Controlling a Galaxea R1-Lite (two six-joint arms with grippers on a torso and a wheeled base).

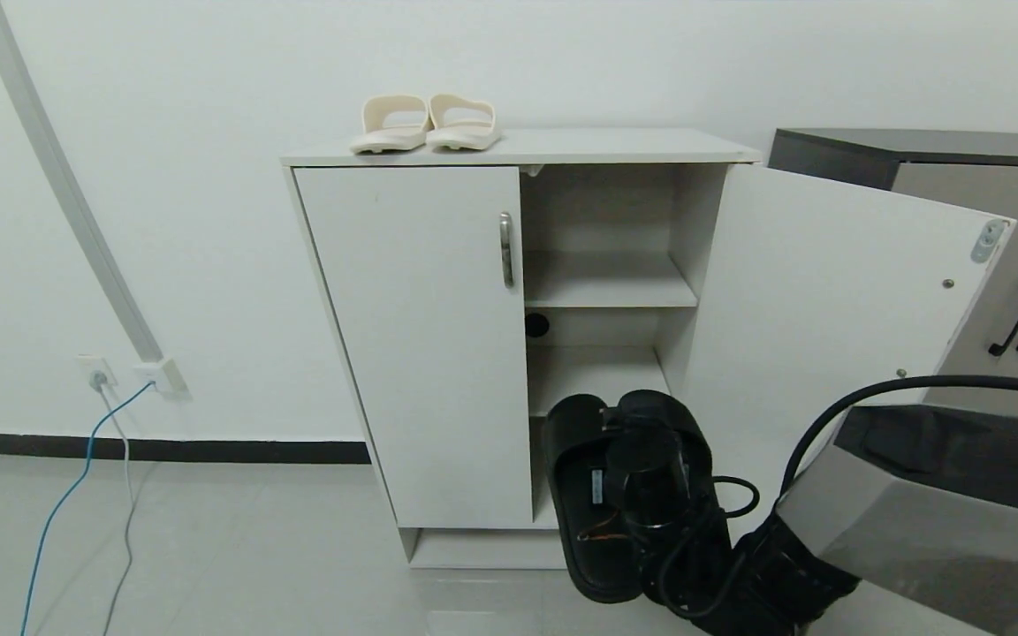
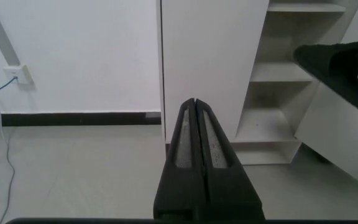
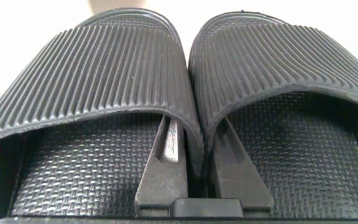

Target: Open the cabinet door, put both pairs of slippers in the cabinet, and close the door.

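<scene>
You have two cream slippers and two black slippers, four in all. Count one white cabinet with two doors, one grey cabinet with two black handles, two wall sockets, and two cables, one blue and one grey.

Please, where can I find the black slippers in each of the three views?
Head view: black slippers low, right of centre, before the cabinet shelves.
Left wrist view: black slippers beside the cabinet shelves.
Right wrist view: black slippers close up, straps pinched by the right tool.
Shared landmark: cabinet shelves, in head and left wrist views.
</scene>
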